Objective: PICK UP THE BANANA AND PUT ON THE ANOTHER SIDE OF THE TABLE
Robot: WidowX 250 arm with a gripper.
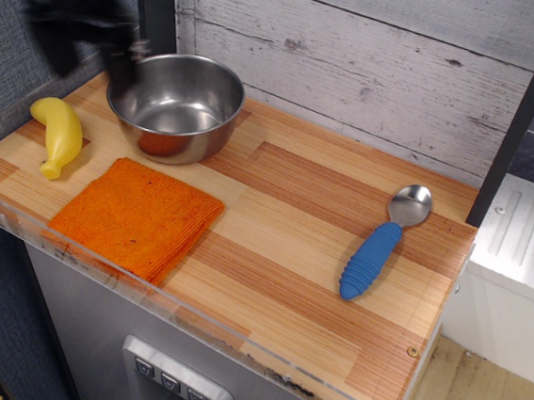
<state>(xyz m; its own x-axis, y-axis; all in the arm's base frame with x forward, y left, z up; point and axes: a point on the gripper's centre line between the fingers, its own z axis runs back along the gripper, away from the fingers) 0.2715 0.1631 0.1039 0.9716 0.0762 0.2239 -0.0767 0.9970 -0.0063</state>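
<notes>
Approach step: gripper [93,41], blurred so its jaw state couldn't be told, hung over the table's [284,221] back-left corner above the banana [58,133], needing descent onto it.

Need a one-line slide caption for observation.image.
Blurred claw above banana, beside steel bowl on wooden table.

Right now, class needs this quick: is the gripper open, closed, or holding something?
Gripper: too blurred to tell open from closed. It holds nothing visible; the banana lies apart on the table.
</notes>
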